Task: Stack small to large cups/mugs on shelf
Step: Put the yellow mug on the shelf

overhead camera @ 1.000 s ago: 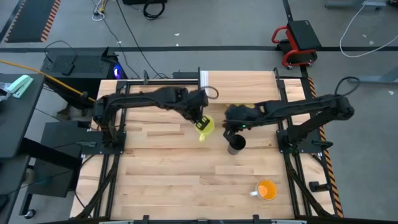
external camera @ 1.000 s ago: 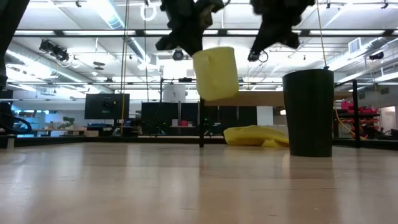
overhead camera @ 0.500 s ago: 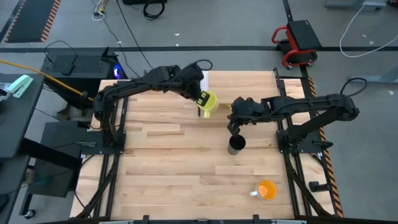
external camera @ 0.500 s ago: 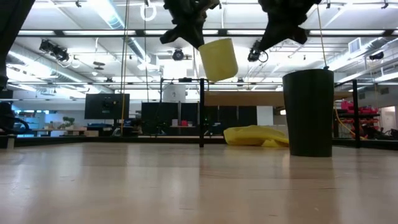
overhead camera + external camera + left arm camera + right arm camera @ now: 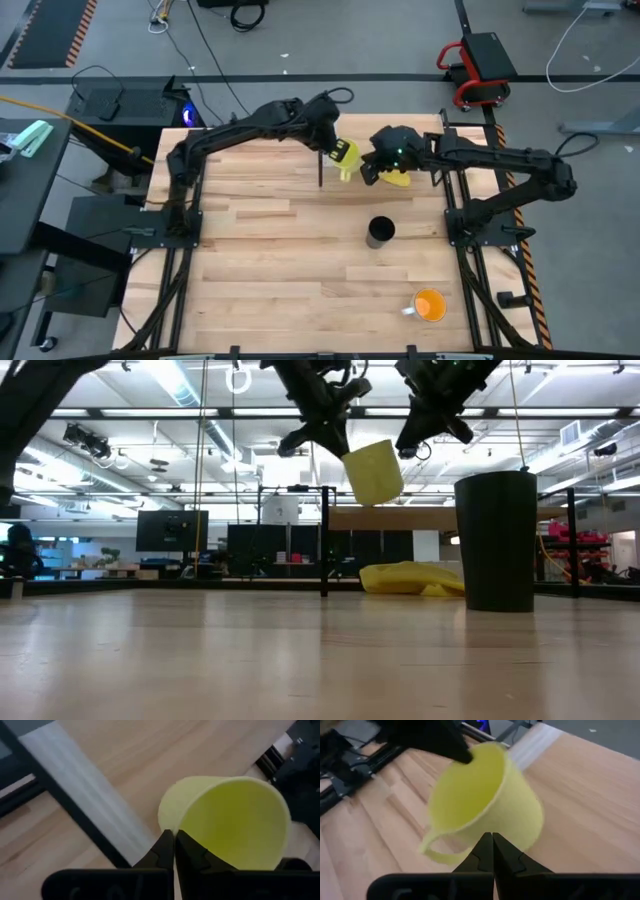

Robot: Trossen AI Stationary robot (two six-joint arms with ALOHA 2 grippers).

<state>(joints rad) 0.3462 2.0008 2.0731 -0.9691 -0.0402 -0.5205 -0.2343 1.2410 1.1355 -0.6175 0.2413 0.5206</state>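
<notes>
My left gripper [image 5: 336, 150] is shut on the small yellow mug [image 5: 347, 160] and holds it up over the far half of the table, beside the shelf's [image 5: 440, 518] left post. The mug [image 5: 375, 472] is tilted. My right gripper [image 5: 369, 174] is shut with nothing between its fingers. It hangs just right of the mug, above the flat yellow lump [image 5: 398, 180]. The black cup [image 5: 380, 232] stands upright on the table, and the orange mug [image 5: 430, 305] stands near the front right corner. My left gripper pinches the yellow mug's rim [image 5: 170, 827], one finger outside the wall and one inside the mouth. The fingers slant down toward the table's far side. The mug hangs tilted, lifted clear of table and shelf. My right gripper's shut fingers [image 5: 492, 842] point at the mug's side below its handle [image 5: 437, 851]; whether they touch it I cannot tell.
The shelf's pale board [image 5: 385, 125] runs along the table's far edge on thin black posts [image 5: 325, 540], with a whitish end panel [image 5: 70, 780] at its left. The yellow lump [image 5: 410, 578] lies under it. Bare tabletop [image 5: 270, 270] stretches across the near left.
My left gripper has carried the yellow mug up and toward the table's far right, to the shelf's left end, and the mug has tipped further over. My right gripper has left the spot above the black cup and swung toward the far edge, close beside the mug.
</notes>
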